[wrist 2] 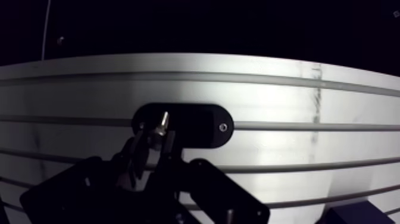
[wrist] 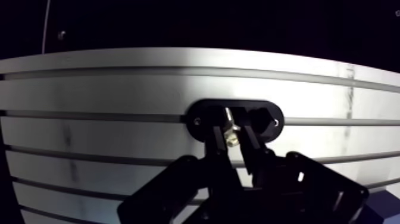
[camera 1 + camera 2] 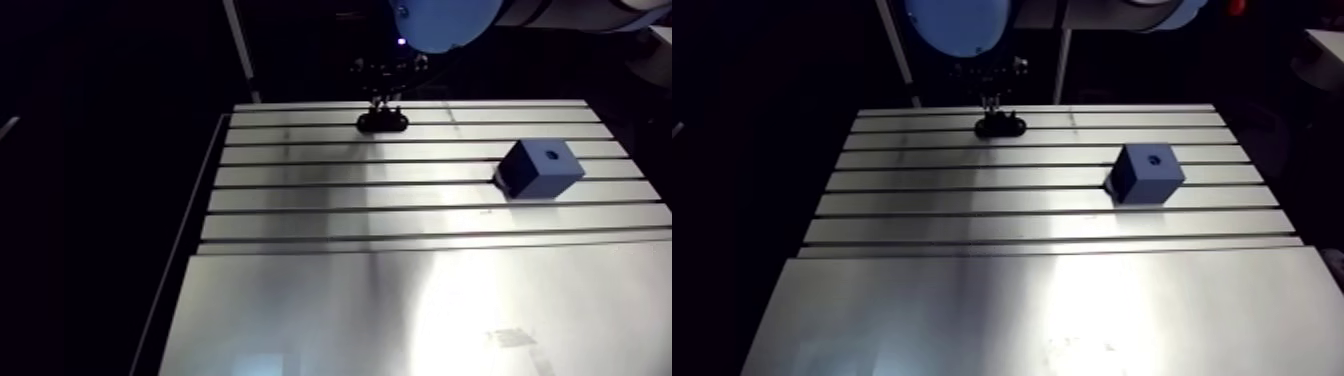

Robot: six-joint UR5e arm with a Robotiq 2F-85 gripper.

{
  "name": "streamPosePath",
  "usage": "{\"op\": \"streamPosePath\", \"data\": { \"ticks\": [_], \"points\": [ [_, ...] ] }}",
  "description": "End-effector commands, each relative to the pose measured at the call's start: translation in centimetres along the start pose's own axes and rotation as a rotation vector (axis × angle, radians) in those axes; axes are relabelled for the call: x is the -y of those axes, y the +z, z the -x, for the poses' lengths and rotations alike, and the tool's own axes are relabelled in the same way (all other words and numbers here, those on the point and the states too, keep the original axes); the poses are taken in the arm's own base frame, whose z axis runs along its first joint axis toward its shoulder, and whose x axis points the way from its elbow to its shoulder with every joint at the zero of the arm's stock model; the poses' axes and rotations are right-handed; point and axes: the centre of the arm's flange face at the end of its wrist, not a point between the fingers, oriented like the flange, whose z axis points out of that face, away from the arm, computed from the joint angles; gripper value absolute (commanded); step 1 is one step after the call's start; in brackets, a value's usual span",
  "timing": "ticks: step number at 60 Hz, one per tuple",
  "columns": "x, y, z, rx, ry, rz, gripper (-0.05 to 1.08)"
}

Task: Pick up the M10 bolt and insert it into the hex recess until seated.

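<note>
The jaws stand narrow, closed on a silvery metal bolt (image 1: 161, 124) that sits pinched between the black fingers of the gripper (image 2: 233, 134). The bolt's long axis runs along the fingers. Its thicker part lies between the pads, and its thinner end reaches past the fingertips towards a black oval plate (image 2: 265, 113) directly beneath. The bolt looks bright and shiny and catches the light; its thread and head shape are too small to make out. Whether it touches the plate or hangs clear of it cannot be told.

The plate lies flat on the slotted aluminium table (image 3: 400, 300), near its far edge in the arm view, with a small screw hole at each rounded end. A blue cube-shaped block (image 3: 540, 172) stands well apart from the plate, several slots nearer the arm camera and off to one side, with a small dark hole (image 3: 551, 155) in its top face. The table's long grooves run parallel to the plate's length, and a broad glare spreads over its smooth near part
</note>
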Motion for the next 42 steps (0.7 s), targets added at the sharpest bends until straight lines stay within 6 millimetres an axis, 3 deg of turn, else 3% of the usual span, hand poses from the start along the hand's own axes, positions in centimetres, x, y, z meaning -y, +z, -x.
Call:
{"op": "streamPosePath", "data": {
  "ticks": [1, 29, 42],
  "points": [
    [0.0, -1.7, -0.3, -0.026, -0.003, 0.002, 0.79],
    [-0.4, -7.3, -1.3, -0.052, -0.043, 0.001, 0.91],
    [-1.1, -13.7, -2.3, -0.055, -0.143, 0.007, 0.94]
  ]
}}
